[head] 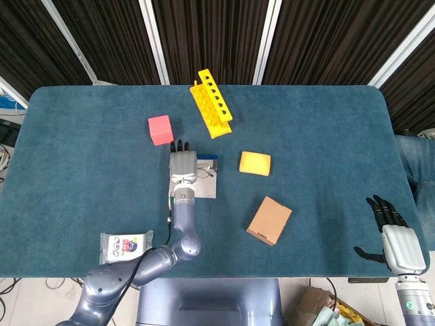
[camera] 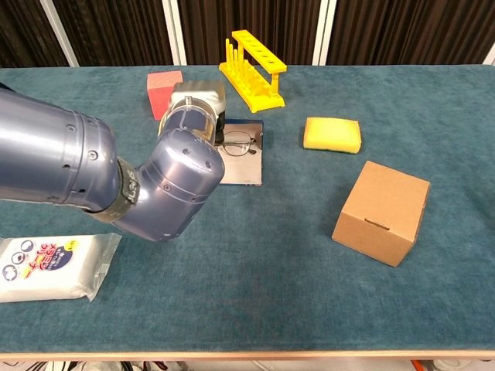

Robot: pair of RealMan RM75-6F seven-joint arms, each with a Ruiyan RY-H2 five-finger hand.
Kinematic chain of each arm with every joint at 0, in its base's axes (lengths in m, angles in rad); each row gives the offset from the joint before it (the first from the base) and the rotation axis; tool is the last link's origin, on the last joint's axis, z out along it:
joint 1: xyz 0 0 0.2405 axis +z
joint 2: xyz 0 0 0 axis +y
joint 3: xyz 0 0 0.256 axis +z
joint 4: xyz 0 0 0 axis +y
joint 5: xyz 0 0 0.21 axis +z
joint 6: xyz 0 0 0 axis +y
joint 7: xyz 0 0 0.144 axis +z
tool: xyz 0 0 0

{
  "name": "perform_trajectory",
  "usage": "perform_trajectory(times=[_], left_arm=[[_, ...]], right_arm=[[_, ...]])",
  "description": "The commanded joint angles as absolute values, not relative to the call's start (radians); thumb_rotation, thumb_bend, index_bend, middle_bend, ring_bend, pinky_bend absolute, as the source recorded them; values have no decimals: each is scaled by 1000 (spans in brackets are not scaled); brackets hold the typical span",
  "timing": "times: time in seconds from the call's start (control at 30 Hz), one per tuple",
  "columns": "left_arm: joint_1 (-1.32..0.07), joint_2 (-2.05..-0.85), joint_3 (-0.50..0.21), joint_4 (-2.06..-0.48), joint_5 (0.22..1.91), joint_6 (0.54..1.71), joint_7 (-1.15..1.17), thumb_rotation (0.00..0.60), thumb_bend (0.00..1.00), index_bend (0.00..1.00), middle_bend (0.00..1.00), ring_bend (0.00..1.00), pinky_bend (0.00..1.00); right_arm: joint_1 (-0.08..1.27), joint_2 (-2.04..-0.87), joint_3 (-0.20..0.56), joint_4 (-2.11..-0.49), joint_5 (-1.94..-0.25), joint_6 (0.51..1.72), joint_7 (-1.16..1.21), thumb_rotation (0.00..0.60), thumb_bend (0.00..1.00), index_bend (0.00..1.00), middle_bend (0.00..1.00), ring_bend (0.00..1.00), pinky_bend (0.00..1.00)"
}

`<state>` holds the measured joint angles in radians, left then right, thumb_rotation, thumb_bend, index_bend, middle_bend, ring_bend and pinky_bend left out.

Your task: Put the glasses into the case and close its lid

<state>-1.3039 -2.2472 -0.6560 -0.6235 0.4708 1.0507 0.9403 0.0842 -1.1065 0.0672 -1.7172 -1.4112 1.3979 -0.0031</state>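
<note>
Covering the open case's [camera: 246, 158] 9 o'clock edge beside the glasses [camera: 240, 143], the left hand [head: 183, 165] hid its grip; the right hand [head: 397, 239] hung released.

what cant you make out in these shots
- Left hand fingers: chest view blocks them behind its own wrist; head view shows only its back and three fingertips, so any grip on the glasses is unclear.
- Case: left part hidden by the arm; lid state unclear.
- Right hand: outside the chest view.
</note>
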Motion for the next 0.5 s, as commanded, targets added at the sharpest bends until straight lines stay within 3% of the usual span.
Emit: perform_trajectory(times=[0.03,0.27,0.33,0.43,0.5], left_arm=[[-1285,-2227,-634,-676,510,1104,944,600,424,358,145,0,0],[-1238,-2181,-590,-794,585,1195,944,600,424,314,145,0,0],[-1192,-2152,-548,-885,617,1216,939,600,424,283,146,0,36],[-1106,-2094,-492,-1055,634,1230,924,600,424,210,169,35,226],[-1044,-2045,-452,-1177,635,1234,914,600,424,167,230,130,368]], right_arm=[[84,-1106,67,-1718,-1411,1397,-2,600,0,0,0,0,176],[84,-1105,65,-1720,-1415,1398,-1,600,0,0,0,0,176],[84,-1104,65,-1720,-1414,1398,-1,600,0,0,0,0,176],[83,-1103,66,-1721,-1411,1398,0,600,0,0,0,0,176],[84,-1103,66,-1721,-1410,1397,-1,600,0,0,0,0,176]])
